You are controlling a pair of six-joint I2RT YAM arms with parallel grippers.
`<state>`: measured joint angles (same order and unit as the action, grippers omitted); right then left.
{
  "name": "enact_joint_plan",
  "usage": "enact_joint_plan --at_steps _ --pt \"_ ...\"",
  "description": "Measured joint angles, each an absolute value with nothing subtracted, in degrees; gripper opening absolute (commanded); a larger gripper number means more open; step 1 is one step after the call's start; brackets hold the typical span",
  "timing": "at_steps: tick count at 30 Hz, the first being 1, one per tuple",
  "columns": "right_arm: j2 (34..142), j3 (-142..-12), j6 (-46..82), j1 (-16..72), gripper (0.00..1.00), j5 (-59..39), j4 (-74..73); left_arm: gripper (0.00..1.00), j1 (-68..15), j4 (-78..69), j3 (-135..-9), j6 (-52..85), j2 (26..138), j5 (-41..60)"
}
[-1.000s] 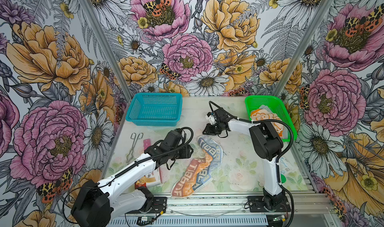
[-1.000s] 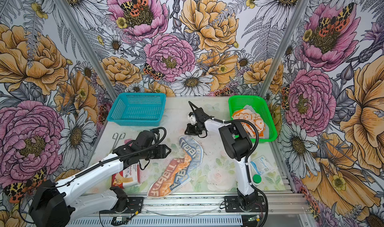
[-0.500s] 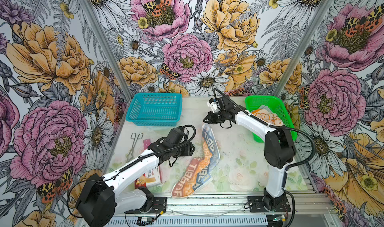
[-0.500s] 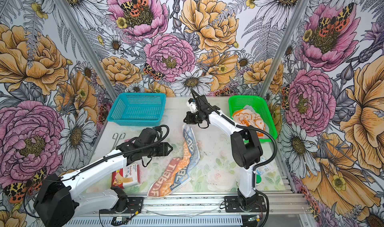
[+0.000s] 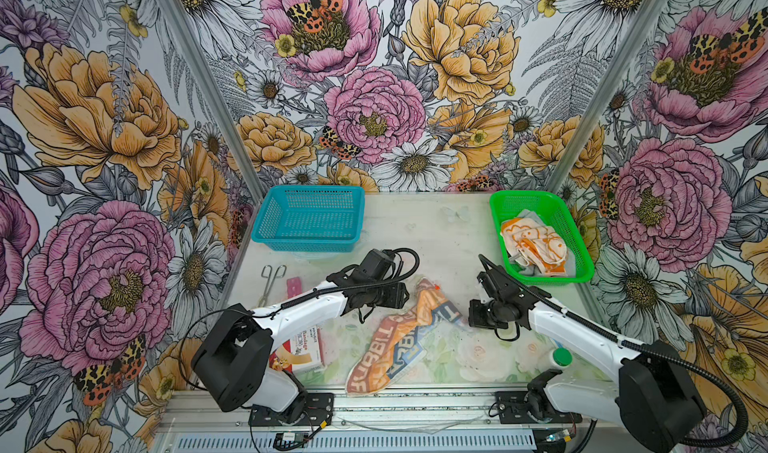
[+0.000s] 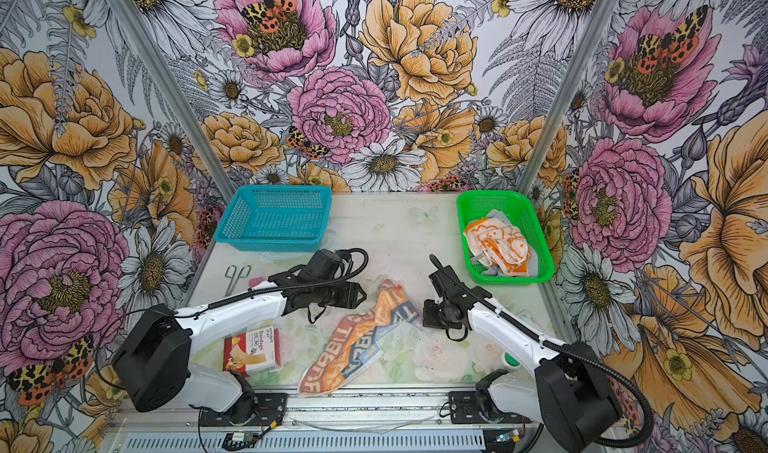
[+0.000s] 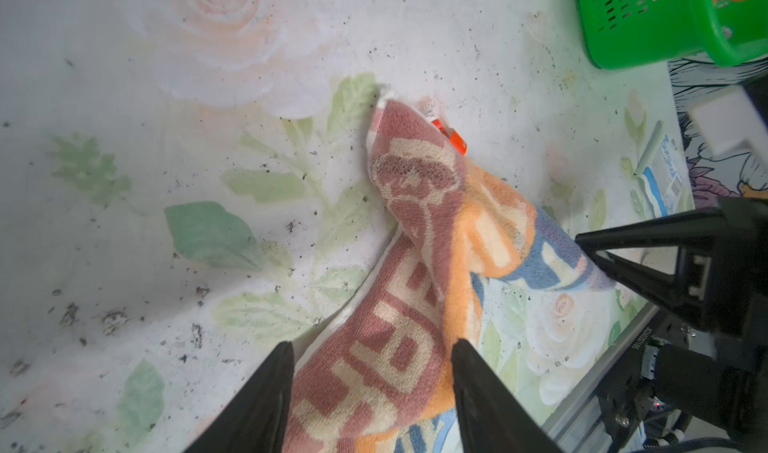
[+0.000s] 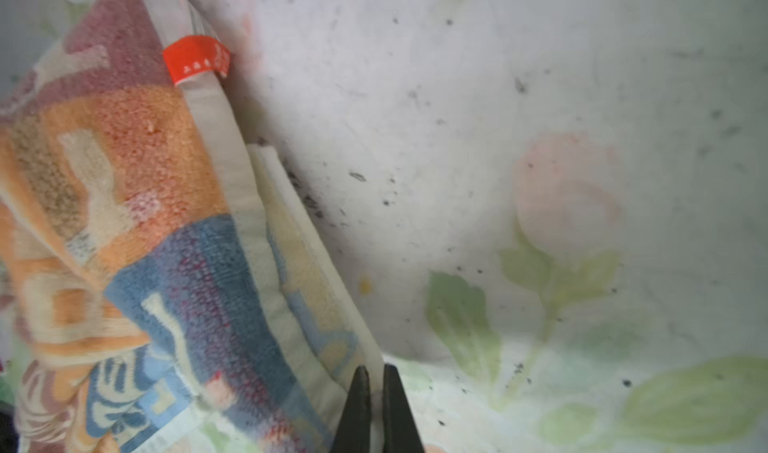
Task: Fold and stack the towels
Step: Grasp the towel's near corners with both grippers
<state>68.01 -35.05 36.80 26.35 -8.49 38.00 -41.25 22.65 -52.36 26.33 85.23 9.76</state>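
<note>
The brown, orange and blue RABBIT towel (image 5: 399,343) (image 6: 353,343) lies twisted and bunched lengthwise on the front middle of the table. My right gripper (image 5: 469,318) (image 6: 424,311) (image 8: 376,368) is shut on the towel's cream hem (image 8: 291,230) at its right end, low over the table. My left gripper (image 5: 405,295) (image 6: 361,295) (image 7: 372,345) is open, hovering above the towel. The white towel with an orange pattern sits crumpled in the green basket (image 5: 544,280) (image 6: 511,279), with grey cloth (image 5: 527,215) peeking from under it.
A blue basket (image 5: 307,218) stands at the back left. Metal tongs (image 5: 272,280) and a pink strip (image 5: 294,287) lie near the left edge. The red-and-white bandage box (image 5: 303,347) is by the left arm's base, and a green-capped bottle (image 5: 561,357) is at the front right.
My right gripper has come from the far middle toward the front right, pulling the towel's end with it. The left gripper shifted slightly right along the towel.
</note>
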Motion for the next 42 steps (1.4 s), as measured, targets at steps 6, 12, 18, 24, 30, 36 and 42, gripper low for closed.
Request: enact_joint_plan --at_steps 6,12,18,24,30,36,42 --pt "68.5 -34.7 39.7 26.7 0.0 -5.0 37.5 0.61 -41.0 21.8 -60.9 25.1 93.9 11.0" --pt "68.7 -34.6 41.0 26.7 0.0 -3.6 37.5 0.57 -39.1 19.3 -70.3 24.1 104.4 17.3" --pt "68.7 -33.6 41.6 26.7 0.0 -2.8 37.8 0.54 -40.4 21.5 -79.0 21.4 115.5 19.1" --pt "68.7 -33.5 41.6 26.8 0.0 -2.8 38.1 0.53 -42.4 25.5 -82.4 19.0 119.7 18.9" --pt "68.7 -33.5 41.6 26.8 0.0 -2.8 38.2 0.48 -44.0 27.2 -83.0 17.7 120.0 19.1" --pt "68.6 -33.5 41.6 26.8 0.0 -2.8 38.2 0.47 -44.1 28.6 -85.5 16.5 121.6 19.1" --pt "68.1 -33.5 41.6 26.8 0.0 -2.8 38.3 0.52 -44.1 29.8 -91.0 15.9 125.1 19.2"
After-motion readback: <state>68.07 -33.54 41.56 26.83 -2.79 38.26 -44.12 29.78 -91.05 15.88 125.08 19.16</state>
